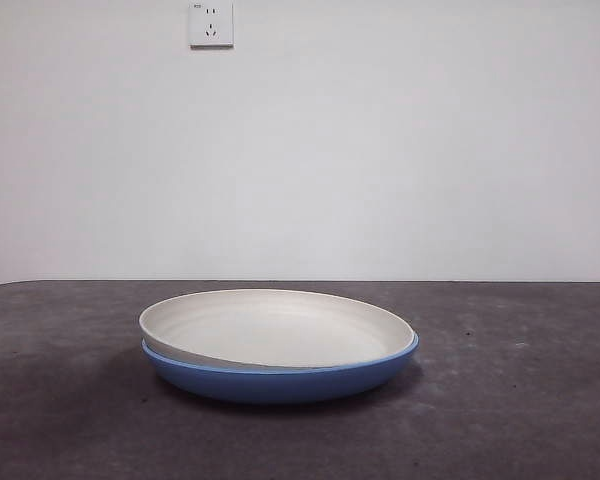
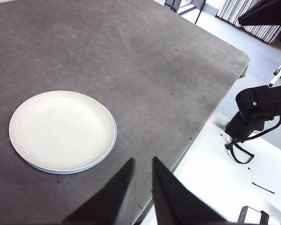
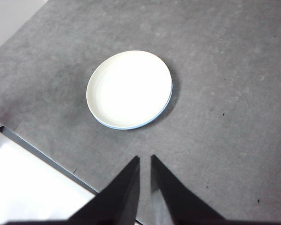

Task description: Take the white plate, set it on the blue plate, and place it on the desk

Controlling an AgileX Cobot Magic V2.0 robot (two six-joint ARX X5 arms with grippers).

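The lower plate (image 1: 280, 378) rests directly on the counter (image 1: 520, 400), near the middle of the counter surface. The upper plate (image 1: 275, 328) sits nested inside the lower plate. In the front view the upper plate is tilted: its left edge stands proud of the lower plate's rim, and its right edge sits down level with that rim. A wall (image 1: 380, 150) stands behind the lower plate, beyond the counter's far edge. A wall socket (image 1: 211, 24) is mounted high on the wall, above the lower plate and slightly to its left.
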